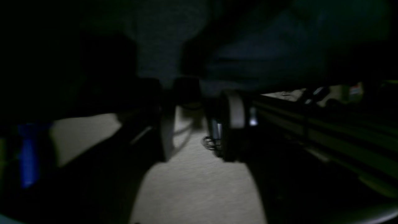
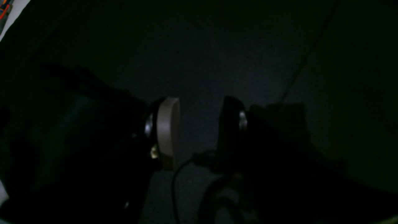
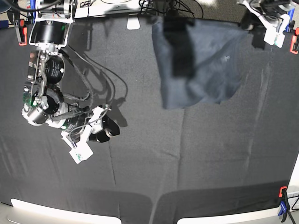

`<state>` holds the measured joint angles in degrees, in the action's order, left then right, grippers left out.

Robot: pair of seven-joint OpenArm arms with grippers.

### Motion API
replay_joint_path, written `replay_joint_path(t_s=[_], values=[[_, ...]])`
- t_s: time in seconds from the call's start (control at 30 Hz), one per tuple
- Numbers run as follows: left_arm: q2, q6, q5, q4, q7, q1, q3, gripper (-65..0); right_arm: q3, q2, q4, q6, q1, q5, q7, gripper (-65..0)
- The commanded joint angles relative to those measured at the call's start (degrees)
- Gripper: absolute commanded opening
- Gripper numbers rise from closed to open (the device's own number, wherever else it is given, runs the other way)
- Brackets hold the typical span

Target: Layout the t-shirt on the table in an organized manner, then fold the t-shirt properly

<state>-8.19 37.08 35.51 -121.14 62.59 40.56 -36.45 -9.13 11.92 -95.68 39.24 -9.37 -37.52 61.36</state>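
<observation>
The dark navy t-shirt (image 3: 196, 65) lies at the far middle-right of the table (image 3: 187, 163), rumpled, with its lower edge uneven. In the left wrist view its fabric (image 1: 264, 53) fills the top of the blurred picture, just above my left gripper (image 1: 199, 124). That gripper's fingers stand apart, with pale floor showing between them. In the base view the left arm's wrist (image 3: 268, 21) sits at the shirt's far right corner. My right gripper (image 3: 110, 130) hovers over bare black cloth at the left, well away from the shirt. It is open with nothing between its fingers (image 2: 168, 130).
Red clamps (image 3: 21, 32) (image 3: 294, 44) hold the cloth at the far corners, and a blue and red clamp (image 3: 281, 205) at the near right. A blue shape (image 1: 28, 155) shows low at the left of the left wrist view. Cables (image 3: 107, 79) trail from the right arm.
</observation>
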Motion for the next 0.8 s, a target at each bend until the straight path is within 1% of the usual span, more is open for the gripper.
replay_joint_path(t_s=[0.0, 0.07, 0.1, 0.13, 0.2, 0.23, 0.27, 0.33, 0.37, 0.4, 0.43, 0.53, 0.57, 0.63, 0.67, 0.7, 0.77], values=[[-1.38, -1.14, 0.46, -1.11, -0.96, 0.37, -0.28, -40.9, -0.24, 0.44, -1.07, 0.76, -1.44, -2.56, -2.01, -41.9], [-3.52, -4.39, 0.46, -1.4, -1.55, 0.39, -0.28, -40.9, -0.11, 0.42, -1.07, 0.76, -1.75, -6.56, -1.97, -42.3], [-4.42, -6.03, 0.5, -1.79, -2.34, 0.39, -0.31, -41.2, 0.28, 0.42, -1.07, 0.76, -1.95, -8.35, -1.9, -44.2], [-4.92, -6.99, 0.57, -2.45, -3.56, 0.39, -0.33, -42.6, 1.01, 0.31, -1.07, 0.76, -2.21, -9.42, -1.88, -47.8], [-5.01, -7.28, 2.05, -4.55, -5.7, 0.39, -0.31, -47.5, 3.52, 0.04, -1.07, 0.76, -2.58, -10.12, -1.9, -56.7], [-4.94, -6.8, 5.01, -5.79, -5.66, 0.39, -0.31, -51.2, 5.29, -0.04, -1.07, 0.76, -2.69, -10.08, -1.9, -60.3], [-4.81, -5.49, 8.81, -7.06, -5.51, 0.39, -0.26, -55.6, 7.45, -0.04, -1.07, 0.76, -2.69, -10.08, -2.16, -62.8], [-3.61, -0.22, 16.74, -8.85, -3.85, 0.42, -0.13, -64.7, 12.26, -0.04, -1.07, 0.76, -2.69, -9.75, -3.85, -65.0], [-2.45, 2.78, 20.2, -9.14, -2.93, 0.44, 0.13, -65.0, 14.97, -0.02, -1.07, 0.76, -2.71, -8.9, -5.35, -65.0], [-1.16, 2.92, 22.71, -9.03, -1.81, 0.42, 0.59, -65.0, 17.75, -0.04, -1.07, 0.76, -2.71, -7.17, -7.26, -65.0], [0.13, 2.92, 23.63, -8.72, -0.55, 0.44, 1.46, -65.0, 20.48, -0.04, -1.07, 0.76, -2.78, -4.57, -9.4, -65.0], [3.28, 2.92, 21.79, -5.29, 0.59, 0.42, 5.79, -65.0, 27.39, -0.04, -1.05, 0.76, -3.06, 4.87, -14.25, -65.0], [3.82, 2.92, 20.55, -3.26, 0.57, 0.37, 7.67, -65.0, 29.07, -0.04, -1.05, -0.5, -3.15, 7.5, -15.65, -65.0], [3.85, 2.92, 17.77, 1.49, 0.37, -0.02, 11.5, -65.0, 31.39, -0.04, -0.92, -3.5, -3.3, 12.15, -18.05, -65.0], [3.8, 2.92, 16.37, 3.87, 0.39, -0.61, 12.9, -65.0, 32.04, -0.07, -0.66, -4.37, -3.34, 13.9, -19.15, -65.0], [3.85, 2.92, 14.93, 6.21, 0.39, -1.29, 14.01, -65.0, 32.39, -0.07, -0.28, -5.03, -3.48, 15.19, -20.31, -65.0], [3.87, 2.92, 12.39, 10.27, 0.42, -2.91, 15.08, -65.0, 32.33, -0.76, 0.98, -5.31, -3.93, 17.0, -20.76, -65.0]])
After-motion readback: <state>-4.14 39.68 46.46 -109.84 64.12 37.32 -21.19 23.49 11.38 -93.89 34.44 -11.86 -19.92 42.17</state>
